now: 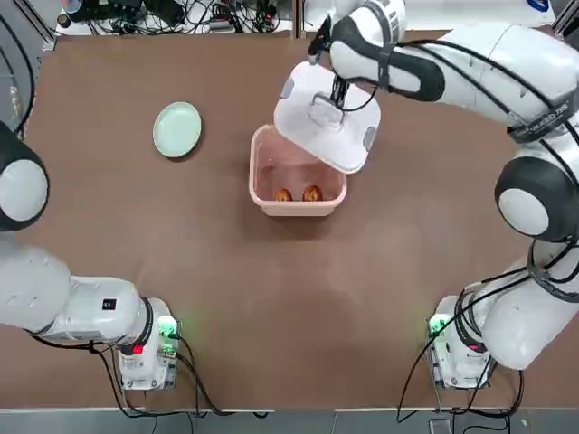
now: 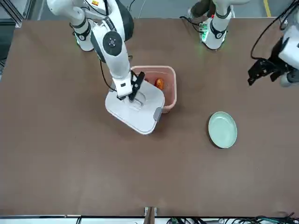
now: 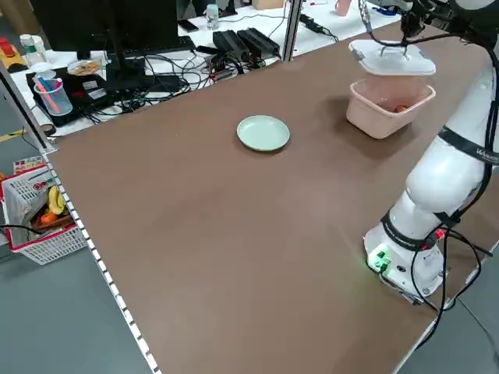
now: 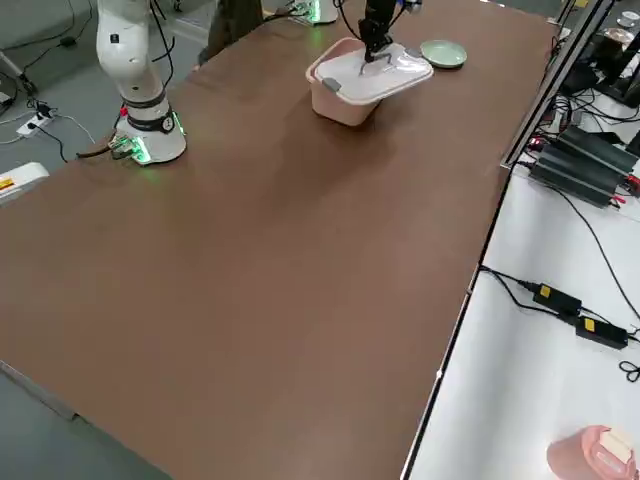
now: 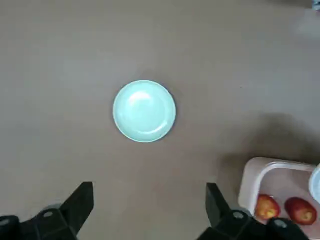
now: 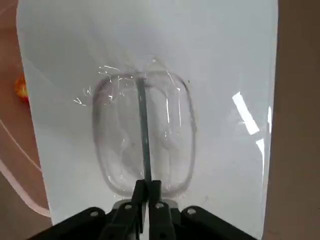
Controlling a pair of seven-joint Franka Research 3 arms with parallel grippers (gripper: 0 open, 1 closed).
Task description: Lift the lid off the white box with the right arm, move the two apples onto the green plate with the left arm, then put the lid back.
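— Brown table, top view: where's the right gripper [image 1: 338, 96]?
— Upper centre, clamped on the lid [image 1: 327, 127] handle, held over the box's [image 1: 298, 206] far corner.
— And the apples [image 1: 298, 194]?
— Exposed in the box, centre frame. Left gripper [image 5: 147, 212], fingers apart, sits nearer the plate [image 1: 176, 129], upper left; apples lie rightward.

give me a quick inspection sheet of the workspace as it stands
surface: brown table, bare apart from the job's things
job's things: lid lifted, hanging partly over the white box; two apples inside; green plate empty
clutter: nothing seen on the table
grippers: right gripper shut on the lid's handle; left gripper open, above the table near the plate
cables: tangle past the far edge
surroundings: side bench with electronics, basket on the floor
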